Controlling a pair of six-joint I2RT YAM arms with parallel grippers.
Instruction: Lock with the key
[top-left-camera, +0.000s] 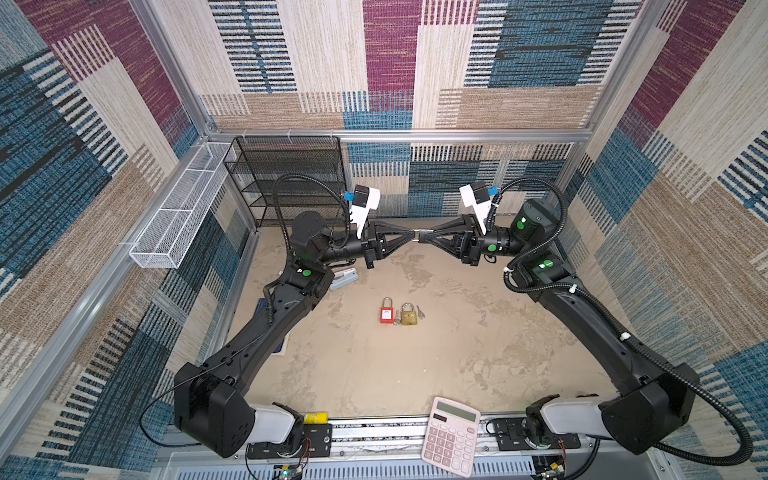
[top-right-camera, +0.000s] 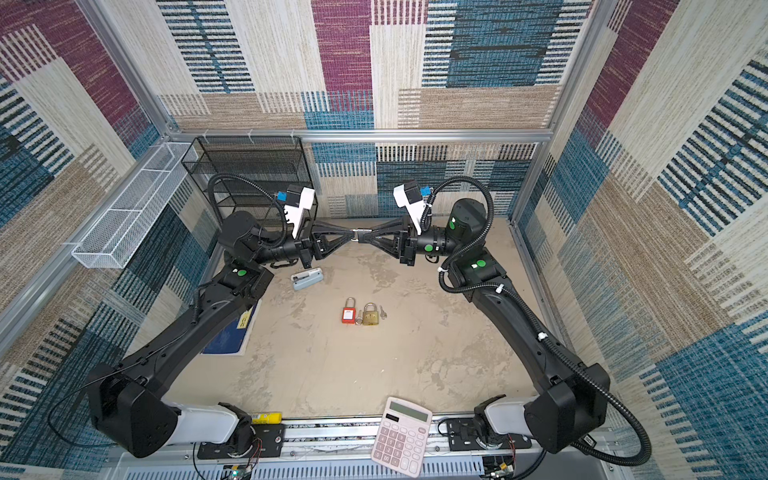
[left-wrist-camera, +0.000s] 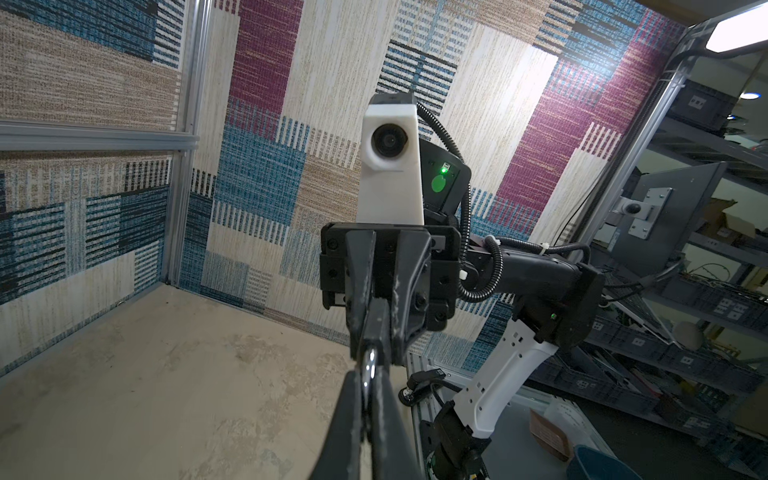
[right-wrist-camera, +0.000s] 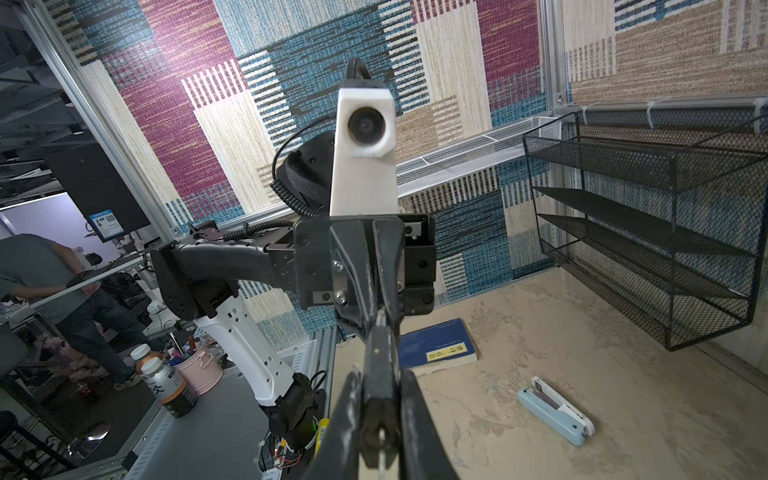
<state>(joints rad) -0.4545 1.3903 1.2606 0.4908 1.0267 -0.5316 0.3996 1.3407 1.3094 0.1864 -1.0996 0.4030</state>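
Both arms meet in mid-air at the back centre. Between them is what looks like a small black padlock (top-left-camera: 418, 236). My left gripper (left-wrist-camera: 369, 376) is shut on its shiny curved metal shackle (left-wrist-camera: 370, 362). My right gripper (right-wrist-camera: 380, 374) is shut on its slim black body (right-wrist-camera: 379, 357), whose near end has a round hole with a slit. A red padlock (top-left-camera: 386, 314) and a brass padlock (top-left-camera: 409, 316) lie side by side mid-table. One small silver key (top-left-camera: 397, 320) lies between them and another key (top-left-camera: 420, 311) just right of the brass one.
A pink calculator (top-left-camera: 451, 436) sits on the front rail. A black mesh rack (top-left-camera: 286, 178) stands at the back left beside a white wire basket (top-left-camera: 183, 203) on the left wall. A blue book (top-right-camera: 232, 332) and a light-blue device (top-right-camera: 306, 278) lie under the left arm.
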